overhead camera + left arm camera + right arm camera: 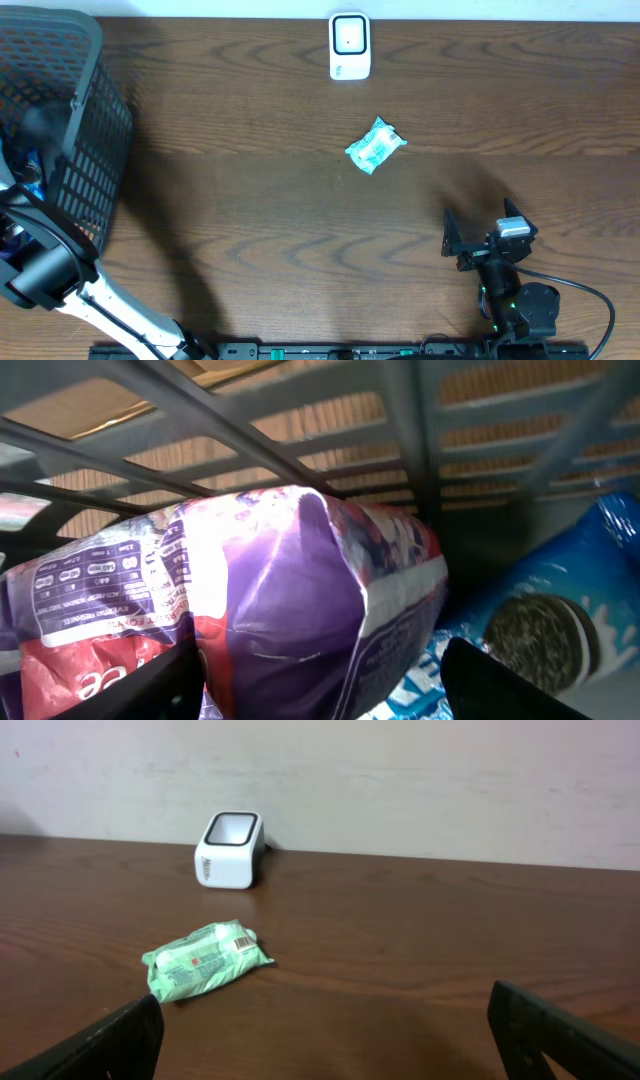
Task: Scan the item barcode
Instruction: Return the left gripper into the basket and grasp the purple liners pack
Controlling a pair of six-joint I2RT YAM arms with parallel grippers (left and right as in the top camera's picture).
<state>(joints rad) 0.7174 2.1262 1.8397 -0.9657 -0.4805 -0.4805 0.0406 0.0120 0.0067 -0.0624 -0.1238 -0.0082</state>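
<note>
My left end effector (320,655) is down inside the dark grey plastic lattice basket (95,120) at the left edge of the dark wooden worktop (250,230). On the left wrist camera its fingers (165,680) stand apart on either side of a purple snack bag (290,590), a glossy crumpled pouch with a white-printed nutrition panel on its left face. The left finger sits against the bag, while the right one is clear of it with a gap showing, so I read the jaws as spread around the bag rather than clamped on it. A blue cookie pack (560,620) printed with a dark sandwich biscuit lies just beside the bag on the right, against the basket wall.

My right end effector (455,243) hovers low over the near right part of the worktop with its jaws spread wide and nothing between them. On its wrist camera both fingers (110,1040) frame the view from the bottom corners.

A green wrapped packet (375,146) lies flat on the worktop near the middle, a barcode label visible at one end (205,958). The white barcode scanner (349,45), a small upright box with a dark window, stands at the far edge, near the packet but apart from it (230,850)
</note>
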